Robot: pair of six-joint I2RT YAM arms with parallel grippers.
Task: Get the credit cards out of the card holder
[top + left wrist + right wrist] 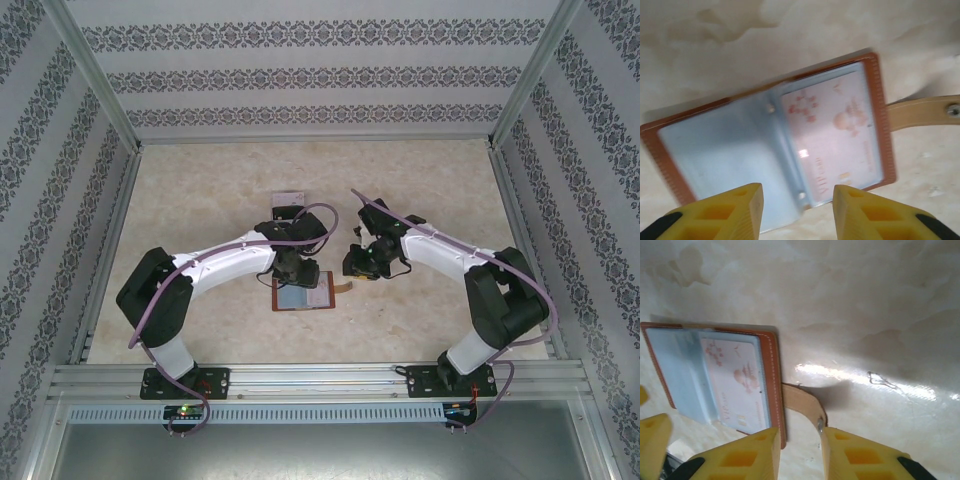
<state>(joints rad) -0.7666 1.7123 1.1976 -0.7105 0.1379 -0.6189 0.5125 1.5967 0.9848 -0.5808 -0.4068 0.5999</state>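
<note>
The card holder (pixel 302 295) is laid open on the table (pixel 430 180) toward its near edge. One credit card (pixel 835 130) is seen in its sleeve, not yet pulled. The left hand (pixel 797 210) is spread above it and the right hand (pixel 800 455) is spread at the strap (pixel 802 400), with nothing clamped.

You're looking at the card holder (pixel 774 370) lying open on the pale marbled desk (pixel 865 300), at the left of the view. Its grey-blue sleeves (pixel 682 375) face up, and a pale credit card (pixel 737 385) with pink markings sits in the sleeve next to the stitched brown edge. The strap tab (pixel 800 400) runs out from that edge towards your right hand (pixel 799 440). Its snap stud (pixel 819 426) lies just beside one yellow fingertip. The fingers (pixel 745 457) stand apart, with bare desk between them.
</note>
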